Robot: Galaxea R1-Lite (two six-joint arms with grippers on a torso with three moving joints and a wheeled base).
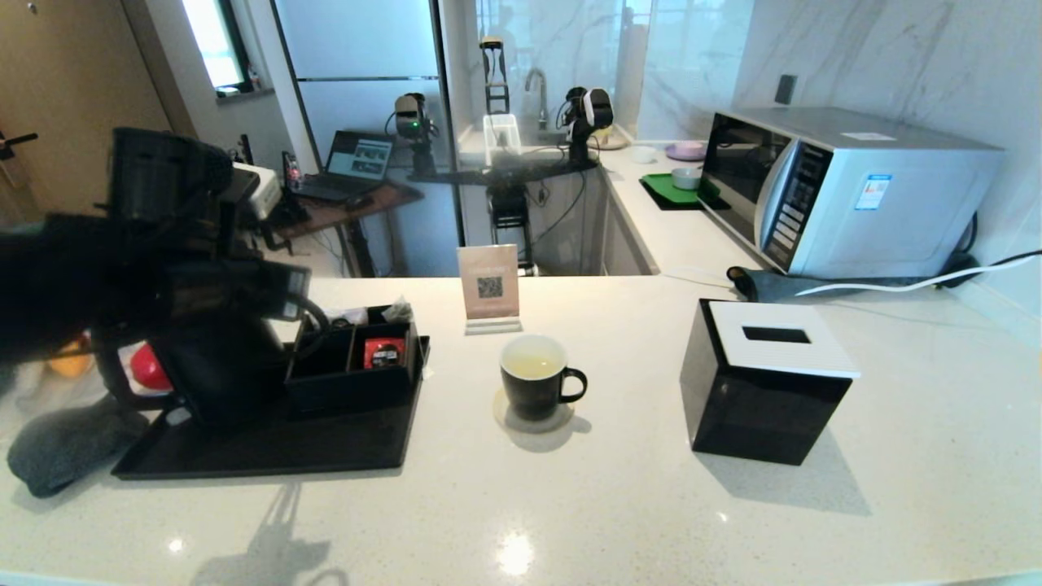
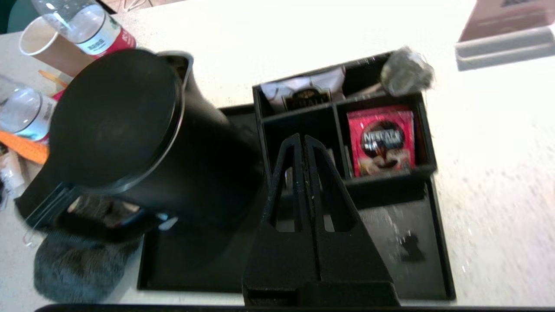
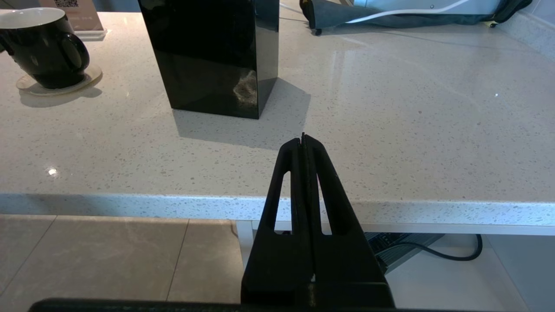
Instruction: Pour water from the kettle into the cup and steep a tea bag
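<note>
Countertop [image 1: 619, 505] stretching pale and speckled across the near foreground. Sitting on it at the robot's left, a grey cloth [image 1: 57, 456] touching the corner of a black tray [image 1: 269, 448]. Standing upright on that tray, the kettle [image 2: 117, 130], lid on, spout pointing away from the robot and loop handle toward the cloth. Hovering above the tray, just beside the kettle's body, the left gripper [image 2: 303, 141], fingers [image 2: 323, 173] pressed together and clenching nothing; kettle lying off to one side of the closed jaws, apart from them, with no part of it between them. Sitting right under the fingertips, a black compartment organizer [image 2: 427, 130] holding a red packet [image 2: 381, 141] in one cell, a white sachet behind it, and a small crumpled greyish pouch at the back corner, too blurred to tell as the tea bag. Hanging out past the counter's near edge on the robot's right, the right gripper [image 3: 303, 138], jaws likewise clamped shut and empty, well apart from everything.

Resting mid-counter on a pale coaster [image 1: 533, 415], the cup [image 1: 537, 378], upright, handle turned to the robot's right, holding pale yellowish liquid. Standing to its right, a black tissue box [image 1: 761, 382]. Propped just behind the cup, a QR sign [image 1: 490, 289]. Sitting farthest back on the right, a microwave [image 1: 847, 191].
</note>
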